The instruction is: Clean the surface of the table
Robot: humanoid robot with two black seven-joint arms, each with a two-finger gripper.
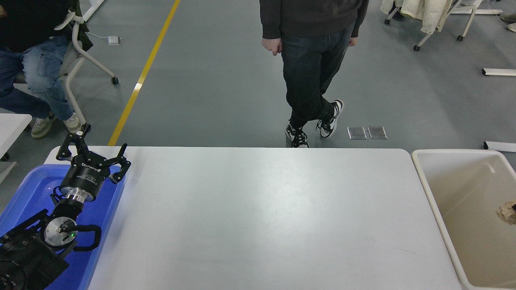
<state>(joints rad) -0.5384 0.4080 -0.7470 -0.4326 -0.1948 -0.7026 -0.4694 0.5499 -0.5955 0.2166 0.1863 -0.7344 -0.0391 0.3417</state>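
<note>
The white table surface (266,217) fills the middle of the head view and nothing lies on it. My left gripper (98,145) is parked at the table's far left corner, above the blue tub (28,189), open and holding nothing. My right arm is out of view. A crumpled brown scrap (507,212) shows inside the beige bin (433,201) at the picture's right edge. I cannot tell whether the scrap rests on the bin's floor.
The beige bin stands against the table's right end and the blue tub against its left end. A person (310,64) stands on the floor just past the far edge. Another person sits on a chair (80,52) at the top left.
</note>
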